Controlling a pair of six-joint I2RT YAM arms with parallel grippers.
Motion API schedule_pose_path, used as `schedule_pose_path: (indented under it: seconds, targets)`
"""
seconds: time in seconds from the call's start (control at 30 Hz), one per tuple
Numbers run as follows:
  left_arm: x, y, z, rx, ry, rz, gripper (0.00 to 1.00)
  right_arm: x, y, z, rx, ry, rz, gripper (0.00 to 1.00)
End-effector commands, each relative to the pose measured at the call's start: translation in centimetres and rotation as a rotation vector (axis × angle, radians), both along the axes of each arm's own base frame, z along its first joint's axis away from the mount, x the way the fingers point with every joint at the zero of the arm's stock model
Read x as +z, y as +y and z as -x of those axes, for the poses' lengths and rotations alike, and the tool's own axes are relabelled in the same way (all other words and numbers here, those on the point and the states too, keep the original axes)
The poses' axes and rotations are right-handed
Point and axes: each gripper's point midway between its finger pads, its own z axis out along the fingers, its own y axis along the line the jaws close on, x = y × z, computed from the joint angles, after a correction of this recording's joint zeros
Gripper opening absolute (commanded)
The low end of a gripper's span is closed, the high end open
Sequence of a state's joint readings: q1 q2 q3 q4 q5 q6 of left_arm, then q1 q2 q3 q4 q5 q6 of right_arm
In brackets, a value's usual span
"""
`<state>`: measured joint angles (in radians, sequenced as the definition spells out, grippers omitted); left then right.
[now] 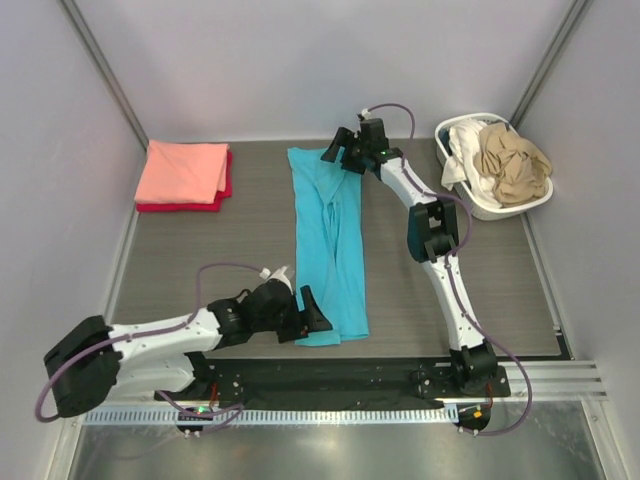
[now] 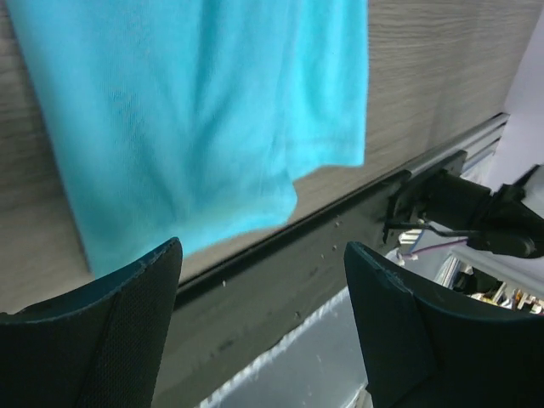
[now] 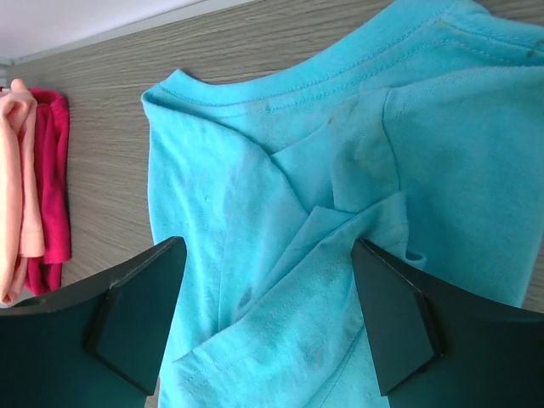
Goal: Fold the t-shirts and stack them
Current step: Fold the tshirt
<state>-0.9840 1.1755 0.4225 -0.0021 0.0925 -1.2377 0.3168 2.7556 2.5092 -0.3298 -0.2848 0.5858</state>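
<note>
A bright turquoise t-shirt (image 1: 330, 245) lies on the table as a long narrow strip, sleeves folded inward. My right gripper (image 1: 340, 152) hovers over its far collar end, jaws open, with nothing pinched; the folded sleeve (image 3: 280, 297) shows between its fingers (image 3: 136, 314). At the near hem (image 2: 195, 110) my left gripper (image 1: 308, 312) stands open beside the shirt's left corner, holding nothing. In the left wrist view the left gripper (image 2: 263, 285) has only the table's dark front rail between its fingers (image 2: 127, 331). A folded salmon-pink shirt (image 1: 185, 170) rests on a folded red one (image 1: 180, 206) at the far left.
A white laundry basket (image 1: 520, 208) at the far right corner holds crumpled tan (image 1: 515, 165) and white (image 1: 465, 150) shirts. The black mounting rail (image 1: 350, 375) runs along the near table edge. Walls close in the back and sides.
</note>
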Motion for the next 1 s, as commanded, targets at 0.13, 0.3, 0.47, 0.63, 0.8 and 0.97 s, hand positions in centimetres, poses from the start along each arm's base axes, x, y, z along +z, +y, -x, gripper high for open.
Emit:
schedule_pose_path:
  seconds: [0.13, 0.3, 0.47, 0.63, 0.8, 0.97]
  targets:
    - [5.7, 5.4, -0.6, 0.093, -0.178, -0.121, 0.82, -5.8, 1.0, 3.3, 0.104, 0.113, 0.048, 0.88]
    - [6.2, 7.1, -1.8, 0.113, -0.282, -0.185, 0.83, 3.7, 1.5, 2.6, 0.151, -0.047, 0.016, 0.99]
    - [6.0, 7.2, -2.3, 0.098, -0.313, -0.22, 0.83, 14.2, -1.0, 6.8, 0.104, -0.129, 0.035, 1.0]
    - [5.0, 6.9, -2.4, 0.105, -0.318, -0.201, 0.83, 9.2, -6.4, 18.5, -0.012, 0.097, 0.161, 1.0]
    - [3.7, 5.9, -2.1, 0.088, -0.291, -0.17, 0.82, 5.6, -9.4, 31.6, -0.04, 0.226, 0.207, 0.9]
    - [1.8, 5.8, -1.5, 0.087, -0.249, -0.159, 0.81, 0.0, -9.1, 43.8, 0.04, 0.383, 0.188, 0.77]
